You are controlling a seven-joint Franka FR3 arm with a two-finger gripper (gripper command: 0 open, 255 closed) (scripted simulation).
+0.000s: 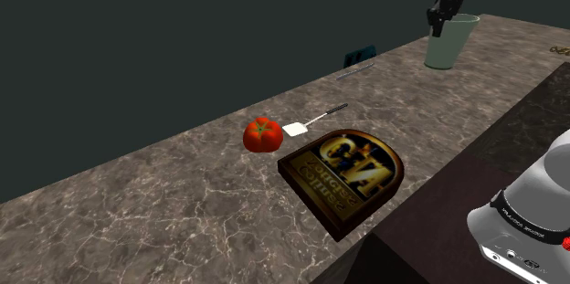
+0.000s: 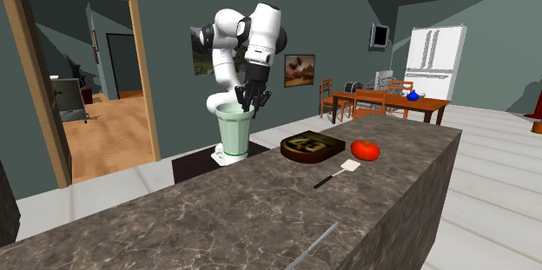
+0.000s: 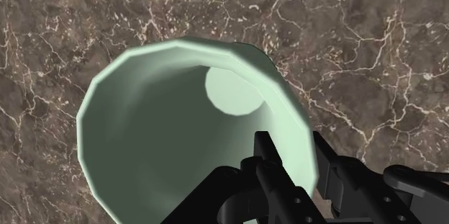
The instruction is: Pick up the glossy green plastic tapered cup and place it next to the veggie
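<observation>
The pale green tapered cup (image 1: 449,43) (image 2: 234,134) stands upright on the marble counter (image 1: 164,200), at the far end in the shoulder view. My gripper (image 1: 440,23) (image 2: 248,102) hangs over its rim. In the wrist view I look down into the cup (image 3: 180,114). There the gripper (image 3: 298,161) straddles the cup's wall, one finger inside and one outside, with a gap still showing, so it is open. The veggie, a red tomato (image 1: 262,134) (image 2: 366,149), lies far from the cup, past the plaque.
A dark arched plaque (image 1: 343,177) (image 2: 310,146) lies between cup and tomato. A small white spatula (image 1: 311,124) (image 2: 339,173) rests beside the tomato. A thin rod (image 1: 356,71) and a teal item (image 1: 358,55) lie by the counter's far edge.
</observation>
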